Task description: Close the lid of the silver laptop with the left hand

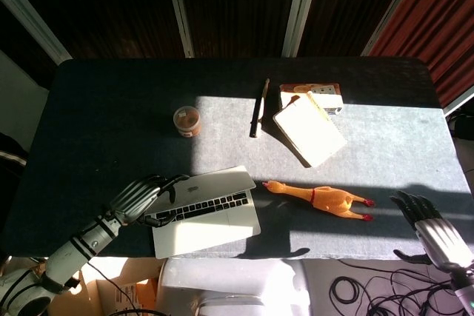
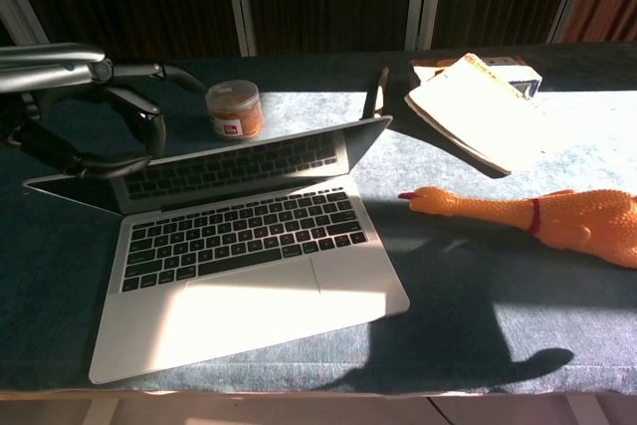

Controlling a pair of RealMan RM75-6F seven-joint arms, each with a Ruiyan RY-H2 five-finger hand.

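Observation:
The silver laptop (image 1: 204, 209) (image 2: 239, 246) lies near the table's front edge with its lid tilted low over the keyboard, about half shut. My left hand (image 1: 141, 196) (image 2: 90, 111) sits at the lid's left corner, fingers curved over its top edge and pressing on it. My right hand (image 1: 429, 227) hangs off the table's front right corner with its fingers spread and nothing in it; the chest view does not show it.
A small orange jar (image 1: 187, 120) (image 2: 234, 109) stands behind the laptop. A rubber chicken (image 1: 318, 199) (image 2: 537, 218) lies to its right. A pen (image 1: 259, 107), a notebook (image 1: 309, 129) and a box (image 1: 311, 92) lie further back. The table's front edge (image 2: 398, 390) is close to the laptop.

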